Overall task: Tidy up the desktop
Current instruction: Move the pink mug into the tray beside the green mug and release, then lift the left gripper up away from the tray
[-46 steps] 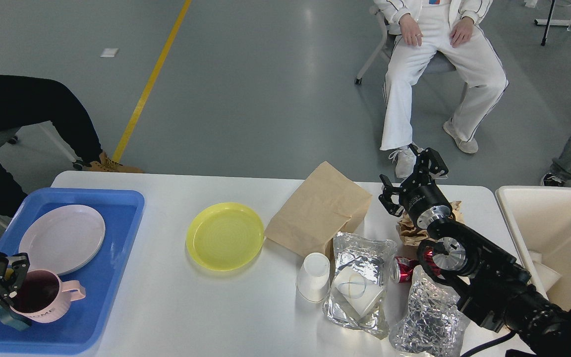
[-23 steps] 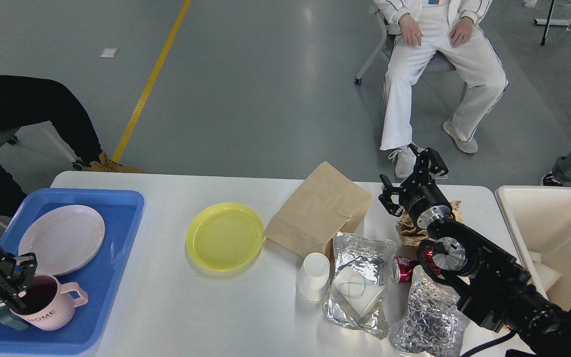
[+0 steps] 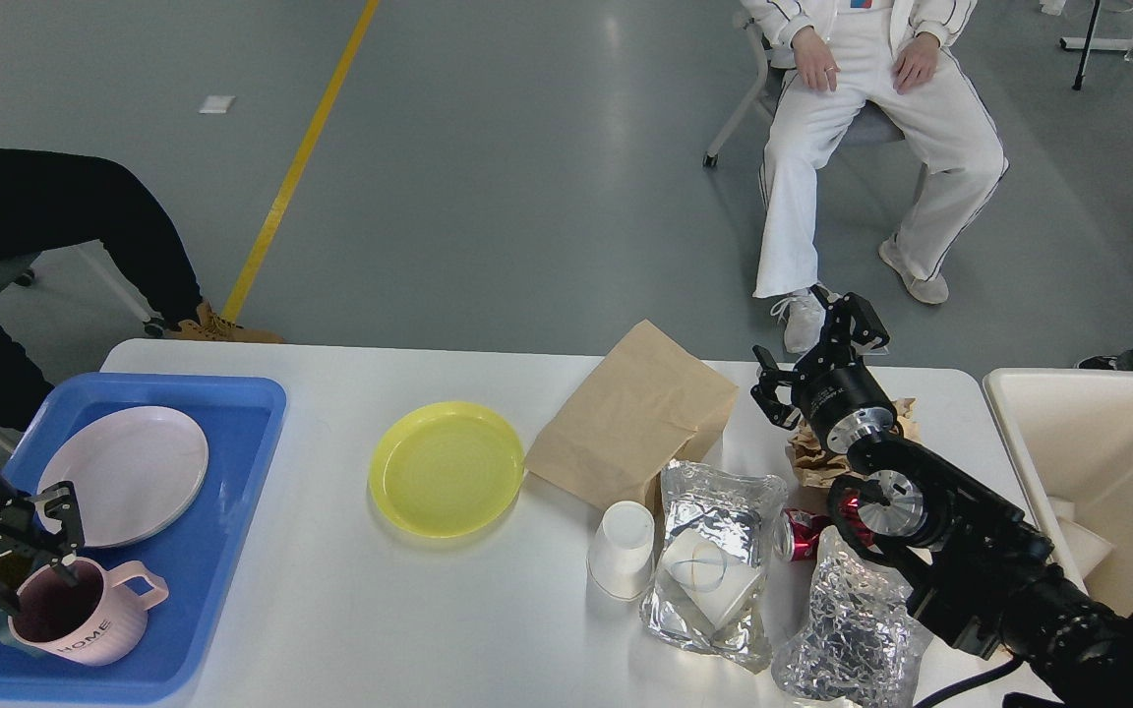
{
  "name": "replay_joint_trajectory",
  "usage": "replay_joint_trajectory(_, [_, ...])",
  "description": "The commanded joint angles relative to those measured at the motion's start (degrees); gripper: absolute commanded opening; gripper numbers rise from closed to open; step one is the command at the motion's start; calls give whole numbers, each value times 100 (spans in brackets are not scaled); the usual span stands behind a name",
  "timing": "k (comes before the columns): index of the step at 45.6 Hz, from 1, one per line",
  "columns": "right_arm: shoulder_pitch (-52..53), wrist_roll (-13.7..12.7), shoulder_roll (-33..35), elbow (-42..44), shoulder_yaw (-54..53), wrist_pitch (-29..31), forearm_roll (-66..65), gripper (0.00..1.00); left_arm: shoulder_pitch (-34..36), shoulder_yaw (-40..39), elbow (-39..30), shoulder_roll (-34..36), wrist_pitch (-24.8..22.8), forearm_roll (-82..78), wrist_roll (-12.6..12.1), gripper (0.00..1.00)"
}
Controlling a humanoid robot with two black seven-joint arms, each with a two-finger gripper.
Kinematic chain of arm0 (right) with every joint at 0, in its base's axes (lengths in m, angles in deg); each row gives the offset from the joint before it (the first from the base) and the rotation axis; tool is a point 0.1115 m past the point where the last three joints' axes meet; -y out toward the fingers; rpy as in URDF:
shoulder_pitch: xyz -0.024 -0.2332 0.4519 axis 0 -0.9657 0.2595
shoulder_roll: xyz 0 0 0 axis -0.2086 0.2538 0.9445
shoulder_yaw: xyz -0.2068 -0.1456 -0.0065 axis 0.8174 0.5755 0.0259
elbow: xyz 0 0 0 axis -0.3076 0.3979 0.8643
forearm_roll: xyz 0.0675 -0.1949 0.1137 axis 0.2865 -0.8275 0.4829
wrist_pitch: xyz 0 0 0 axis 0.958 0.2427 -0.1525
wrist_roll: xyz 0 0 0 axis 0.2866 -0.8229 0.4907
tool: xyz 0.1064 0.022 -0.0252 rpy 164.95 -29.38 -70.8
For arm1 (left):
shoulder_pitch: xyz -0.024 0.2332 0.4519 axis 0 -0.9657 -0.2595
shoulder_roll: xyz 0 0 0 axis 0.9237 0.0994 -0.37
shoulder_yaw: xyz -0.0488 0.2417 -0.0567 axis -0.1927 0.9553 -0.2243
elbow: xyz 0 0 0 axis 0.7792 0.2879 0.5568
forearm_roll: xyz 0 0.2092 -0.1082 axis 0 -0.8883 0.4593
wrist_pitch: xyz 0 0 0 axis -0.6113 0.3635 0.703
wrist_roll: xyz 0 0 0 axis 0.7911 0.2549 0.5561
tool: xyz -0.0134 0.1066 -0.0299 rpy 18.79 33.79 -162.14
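Nearest, at the left edge, the left end effector stands over the pink mug, which lies tilted in the near corner of the blue tray. Its fingers are spread, and one of them seems to reach inside the mug's mouth; I cannot tell if it touches the rim, so I judge the mug is released, not grasped. The step in hand looks like putting the dishes in the tray: the mug and the pale plate are already there.

On the white table, the yellow plate is probably the next dish. The left arm must lift clear of the mug and reach to the right.

On the right side lie the foil bags, a white paper cup, a red can, and a brown paper bag. These seem to belong in the cream bin.

Farther, the right end effector hangs above crumpled brown paper, fingers apart, holding nothing.
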Motion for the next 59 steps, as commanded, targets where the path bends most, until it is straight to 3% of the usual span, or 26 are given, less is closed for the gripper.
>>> replay_joint_trajectory(1, [0,0,0,9,0,0,2,100,359,119,0,143,0,-3,-19,91])
replay_joint_trajectory(9, [0,0,0,0,0,0,2,100,1210,592,9,100,0,-12,-72,92])
replay_joint_trajectory(18, [0,0,0,0,0,0,-7,100,2529,1568,-26,-445,0,-3,16,95])
replay_joint_trajectory(34, [0,0,0,9,0,0,2,100,3997,1877,-360,-1359,0,94,51,96])
replay_joint_trajectory(38, [0,0,0,9,0,0,2,100,4156,1850,-361,-1456,0,216,191,96])
replay_joint_trajectory(46, [0,0,0,9,0,0,-7,100,4191,1842,-361,-1825,0,401,771,96])
replay_joint_trajectory(59, [0,0,0,9,0,0,-7,100,3234,1771,-308,-2185,0,384,693,96])
